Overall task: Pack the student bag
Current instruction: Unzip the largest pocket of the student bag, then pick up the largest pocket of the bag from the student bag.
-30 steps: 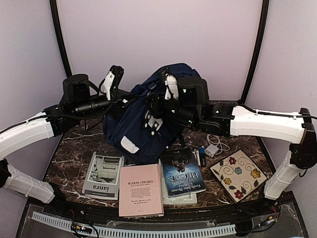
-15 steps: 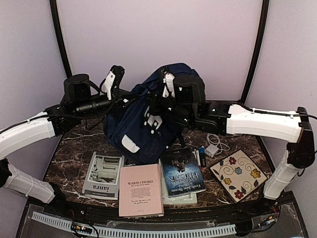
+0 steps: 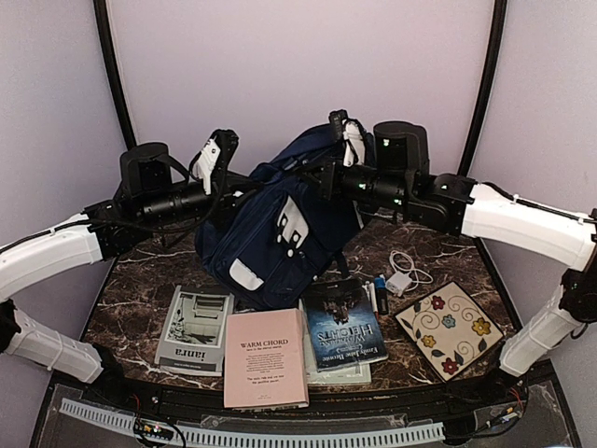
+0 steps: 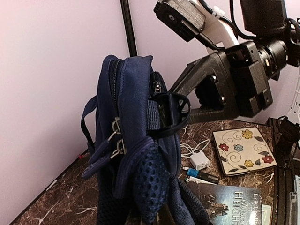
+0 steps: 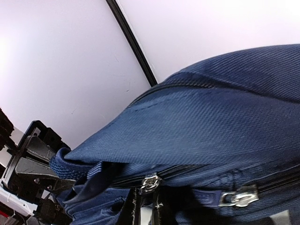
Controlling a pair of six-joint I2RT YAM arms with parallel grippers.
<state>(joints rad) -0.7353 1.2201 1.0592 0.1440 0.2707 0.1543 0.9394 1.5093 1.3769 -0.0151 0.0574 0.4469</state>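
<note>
The student bag (image 3: 266, 245), navy with a pale grey buckled patch, stands upright at the table's middle, held from both sides. My left gripper (image 3: 244, 184) is at its left upper edge. In the left wrist view the padded mesh strap (image 4: 152, 183) fills the place between my jaws and hides the fingers. My right gripper (image 3: 319, 179) is at the top of the bag. In the right wrist view its two black fingers (image 5: 133, 208) stand close together, pinching a silver zipper pull (image 5: 150, 182) on the bag (image 5: 211, 122).
In front of the bag lie a grey book (image 3: 194, 329), a pink book (image 3: 266, 357) and a dark book (image 3: 342, 324). A floral tile (image 3: 448, 327), a white charger with cable (image 3: 401, 280) and a blue marker (image 3: 381, 291) lie at the right.
The right arm has risen from the bag's front to its top, and its jaws have shut there. The grey patch is uncovered. The left arm has stayed put.
</note>
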